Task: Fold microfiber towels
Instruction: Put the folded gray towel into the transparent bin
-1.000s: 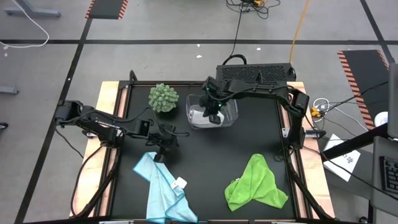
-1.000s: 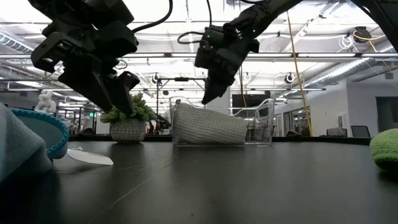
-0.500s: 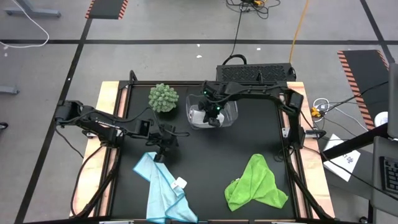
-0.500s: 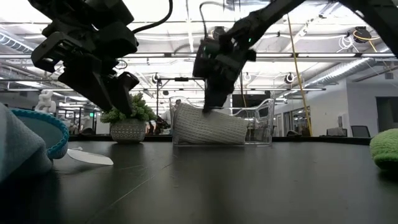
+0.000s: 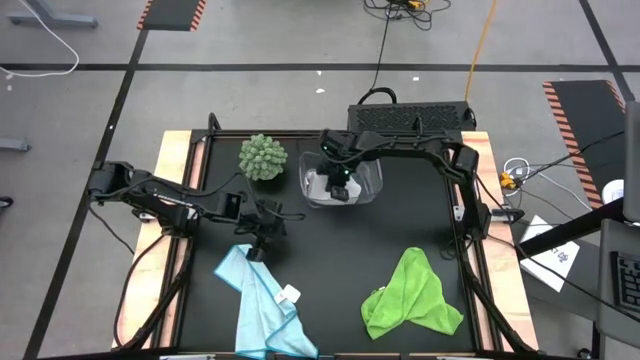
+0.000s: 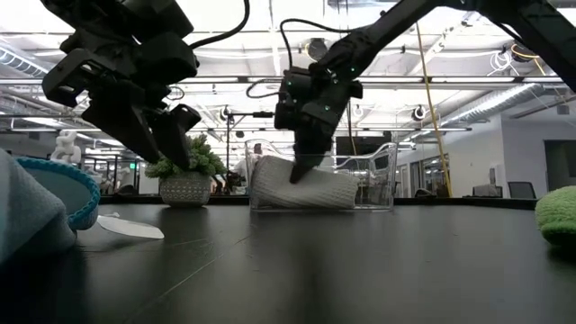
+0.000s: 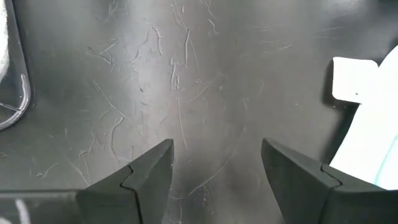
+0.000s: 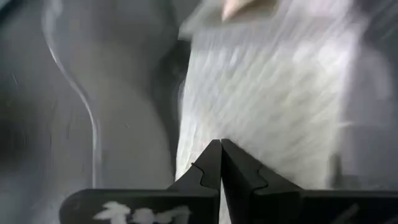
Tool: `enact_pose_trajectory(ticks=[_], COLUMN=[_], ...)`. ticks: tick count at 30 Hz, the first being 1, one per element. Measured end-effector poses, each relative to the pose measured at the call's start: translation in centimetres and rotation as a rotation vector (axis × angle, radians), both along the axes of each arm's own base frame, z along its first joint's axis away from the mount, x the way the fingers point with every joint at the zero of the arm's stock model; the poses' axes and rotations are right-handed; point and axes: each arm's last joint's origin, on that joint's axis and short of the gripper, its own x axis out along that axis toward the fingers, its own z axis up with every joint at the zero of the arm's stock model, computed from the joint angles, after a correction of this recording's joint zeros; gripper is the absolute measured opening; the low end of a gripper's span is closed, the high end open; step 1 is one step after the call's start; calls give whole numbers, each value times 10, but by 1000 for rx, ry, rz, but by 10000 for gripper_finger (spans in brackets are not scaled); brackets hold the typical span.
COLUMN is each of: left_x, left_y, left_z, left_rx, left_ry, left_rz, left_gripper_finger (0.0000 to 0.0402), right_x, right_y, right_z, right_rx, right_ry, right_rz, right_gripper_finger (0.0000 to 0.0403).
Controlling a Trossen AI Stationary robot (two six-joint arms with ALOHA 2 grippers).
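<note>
Jaws of the left gripper (image 7: pixel 214 171) spread wide apart and empty; jaws of the right gripper (image 8: pixel 221 163) pressed together, tips meeting over the white towel (image 8: pixel 273 106). High view: black counter (image 5: pixel 400 215) with wooden edges, seen from straight above. Left gripper (image 5: pixel 258 236) hovering over the counter's left half, just above the upper corner of the light blue towel (image 5: pixel 262 310), which lies crumpled at the near-left with a small white tag (image 5: pixel 291 294). Right gripper (image 5: pixel 340 185) reaching down into the clear plastic bin (image 5: pixel 368 188) at the far centre, over the white towel (image 5: pixel 318 184) inside it. Lime green towel (image 5: pixel 412 294) spread loosely at the near-right, well apart from both arms. Round spiky green plant (image 5: pixel 262 157) just left of the bin. Low view: left gripper (image 6: pixel 166 135) hanging clear of the counter, in front of the potted plant (image 6: pixel 186 175); right gripper (image 6: pixel 299 166) tilted down with its tip against the rolled white towel (image 6: pixel 315 184) in the bin (image 6: pixel 382 175). Blue towel (image 6: pixel 40 211) close at the left edge, green towel (image 6: pixel 558 214) at the right edge. Left wrist view: scratched dark counter (image 7: pixel 186 93) between the fingers, blue towel (image 7: pixel 376 143) and its tag (image 7: pixel 354 79) to one side. Right wrist view: ribbed white cloth filling the space past the closed tips, curved bin wall (image 8: pixel 81 93) beside it.
</note>
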Motion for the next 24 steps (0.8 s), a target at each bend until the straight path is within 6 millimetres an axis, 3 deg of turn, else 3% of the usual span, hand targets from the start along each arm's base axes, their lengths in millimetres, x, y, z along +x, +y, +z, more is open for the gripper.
enact_pose_trajectory(ticks=[10,14,20,24], left_x=[-1,-4,-10,-12], left_y=[-5,-7,-7,-7], left_z=[-1,-5,-17,-21], left_rx=[-7,-10,-33,-43], left_ry=[11,16,9,18], left_rz=[-25,-31,-4,10], left_gripper_finger=[243,243,243,243], right_x=[0,-4,-4,-3], right_y=[-10,-18,-24,-22], right_z=[7,1,-26,-19], right_rx=[-44,-14,30,-50], right_ry=[7,38,114,113], right_rz=[-57,-98,-112,-109], right_gripper_finger=[0,0,0,0])
